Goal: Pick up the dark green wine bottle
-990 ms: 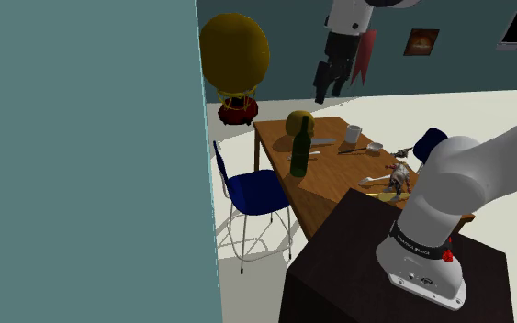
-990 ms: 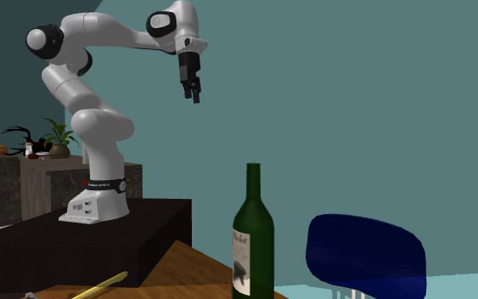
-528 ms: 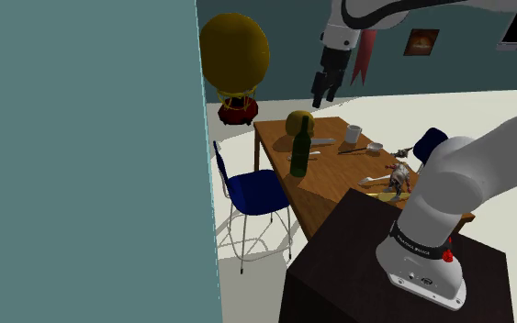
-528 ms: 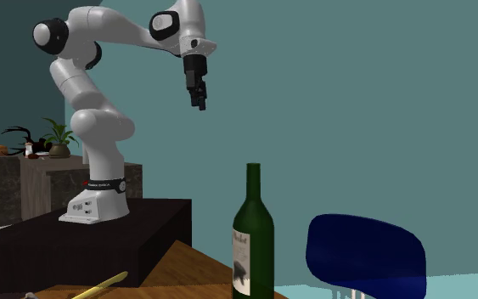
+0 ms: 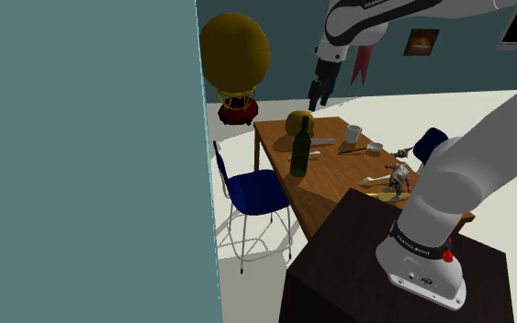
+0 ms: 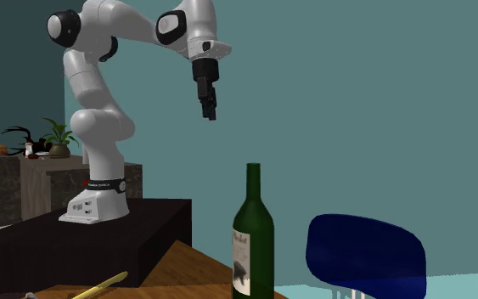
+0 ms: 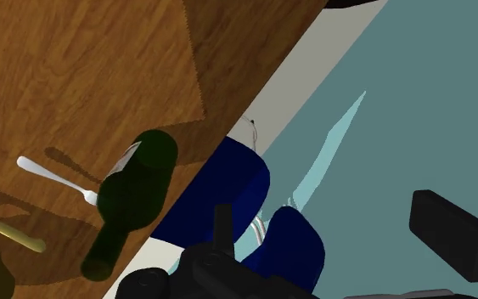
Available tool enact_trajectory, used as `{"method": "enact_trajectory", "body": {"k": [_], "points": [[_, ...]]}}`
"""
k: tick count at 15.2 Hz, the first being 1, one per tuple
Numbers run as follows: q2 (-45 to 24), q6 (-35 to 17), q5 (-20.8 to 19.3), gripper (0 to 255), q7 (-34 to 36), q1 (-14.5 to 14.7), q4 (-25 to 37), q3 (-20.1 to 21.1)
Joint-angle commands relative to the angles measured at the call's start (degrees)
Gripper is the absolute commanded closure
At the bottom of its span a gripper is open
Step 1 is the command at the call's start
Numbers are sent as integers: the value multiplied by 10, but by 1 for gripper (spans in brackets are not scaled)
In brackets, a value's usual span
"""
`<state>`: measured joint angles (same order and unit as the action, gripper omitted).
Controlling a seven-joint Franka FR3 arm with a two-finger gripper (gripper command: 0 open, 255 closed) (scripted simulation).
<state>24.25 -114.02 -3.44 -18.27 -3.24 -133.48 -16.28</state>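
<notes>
The dark green wine bottle [image 5: 299, 147] stands upright with a pale label near the table's edge on the shoulder view's left. It rises in the foreground of the second exterior view [image 6: 252, 238]. My black gripper [image 5: 318, 96] hangs high above the table, above and slightly beyond the bottle, fingers pointing down. In the second exterior view the gripper [image 6: 209, 110] is well above the bottle and to its left. The wrist view looks down on the bottle [image 7: 131, 200] ahead of my gripper [image 7: 339, 246], whose fingers stand apart, open and holding nothing.
A wooden table [image 5: 339, 174] carries a white cup [image 5: 353, 134], a round yellow-brown object [image 5: 299, 122] behind the bottle, and cutlery [image 7: 54, 177]. A blue chair [image 5: 252, 188] stands beside the table edge near the bottle. A teal wall [image 5: 82, 156] bounds the shoulder view's left.
The arm has stretched out: the gripper moved lower and to the shoulder view's left, toward the bottle. In the second exterior view it shifted right and down. The bottle stayed put.
</notes>
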Motion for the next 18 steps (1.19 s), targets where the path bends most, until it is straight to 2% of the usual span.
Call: {"method": "enact_trajectory", "body": {"k": [1, 5, 10, 17, 18], "points": [[-37, -21, 5, 0, -31, 0, 14, -21], [-120, -54, 33, 0, -96, 1, 60, -60], [-235, -78, 92, 0, -186, -6, 136, -96], [-406, -72, 191, 0, -300, -53, 279, -104], [-410, -78, 193, 0, -302, -54, 275, -102]]}}
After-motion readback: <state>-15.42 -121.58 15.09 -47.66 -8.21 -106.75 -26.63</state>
